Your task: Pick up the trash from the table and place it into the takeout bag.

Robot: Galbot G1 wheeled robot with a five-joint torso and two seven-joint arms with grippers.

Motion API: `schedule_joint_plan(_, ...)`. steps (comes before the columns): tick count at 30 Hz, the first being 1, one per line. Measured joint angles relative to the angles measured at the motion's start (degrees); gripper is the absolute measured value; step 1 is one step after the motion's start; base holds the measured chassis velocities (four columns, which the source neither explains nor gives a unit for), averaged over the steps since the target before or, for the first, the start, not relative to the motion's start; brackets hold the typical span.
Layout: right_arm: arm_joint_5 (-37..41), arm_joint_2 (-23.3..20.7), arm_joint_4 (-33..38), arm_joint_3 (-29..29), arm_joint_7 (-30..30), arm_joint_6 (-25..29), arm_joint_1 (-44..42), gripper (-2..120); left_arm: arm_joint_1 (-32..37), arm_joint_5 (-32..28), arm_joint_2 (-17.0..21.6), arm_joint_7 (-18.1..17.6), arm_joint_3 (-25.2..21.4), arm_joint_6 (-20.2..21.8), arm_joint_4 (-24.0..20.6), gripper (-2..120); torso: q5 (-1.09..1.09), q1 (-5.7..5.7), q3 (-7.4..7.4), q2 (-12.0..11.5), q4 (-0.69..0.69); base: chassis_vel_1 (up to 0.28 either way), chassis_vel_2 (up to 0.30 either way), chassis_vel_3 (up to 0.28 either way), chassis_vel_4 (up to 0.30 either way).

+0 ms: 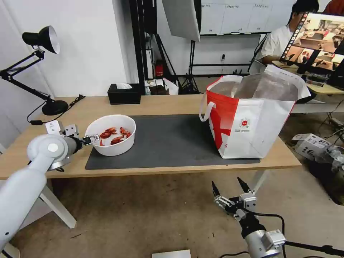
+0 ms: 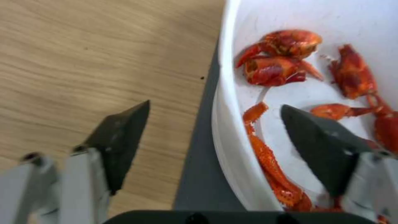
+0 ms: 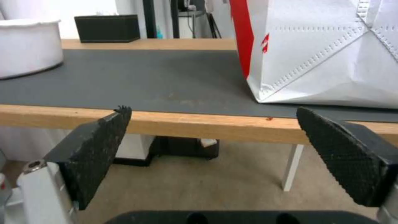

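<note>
Your left tool (image 1: 94,139) is spread open and straddles the near-left rim of the white bowl (image 1: 111,143): in the left wrist view one finger (image 2: 120,137) hangs outside over the bare wood, the other (image 2: 321,146) sits inside, above the red crayfish shells (image 2: 282,63). The rim (image 2: 226,124) runs straight through the gap, so the wall lies between the fingers, not beside them. That is the relation your coming move turns on; I judge that closing here would pinch the bowl's wall.

The bowl stands on the left end of the dark grey mat (image 1: 172,141), on the light-wood surface (image 1: 161,104). The takeout bag (image 1: 251,118) stands upright and gaping at the mat's right end, well apart from the bowl, so the carry would run across the whole mat to your right.

Your right tool (image 1: 231,188) is also open, held low in front of the surface's near edge, below the bag and holding nothing. The left arm is the nearer one to the bowl by far.

A black tissue box (image 1: 124,94) sits at the far edge.
</note>
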Motion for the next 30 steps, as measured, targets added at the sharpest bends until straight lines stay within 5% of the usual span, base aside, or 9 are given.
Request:
schedule_joint_plan(17, 0.0, 0.0, 0.0, 0.0, 0.0, 0.0, 0.0, 100, 0.4, -0.3, 0.3, -0.3, -0.2, -0.1, -0.8, 23, -0.02, 0.0, 0.0, 0.0, 0.0, 0.0, 0.0, 0.0, 0.0)
schedule_joint_plan(20, 0.0, 0.0, 0.0, 0.0, 0.0, 0.0, 0.0, 100, 0.5, -1.8, 0.4, -1.4, -0.7, 0.0, -2.0, 5, -0.02, 0.0, 0.0, 0.0, 0.0, 0.0, 0.0, 0.0, 0.0)
schedule_joint_plan(30, 0.0, 0.0, 0.0, 0.0, 0.0, 0.0, 0.0, 100, 0.3, -2.7, 0.4, -2.4, -1.2, -1.9, -5.9, 0, -0.01, 0.0, 0.0, 0.0, 0.0, 0.0, 0.0, 0.0, 0.0)
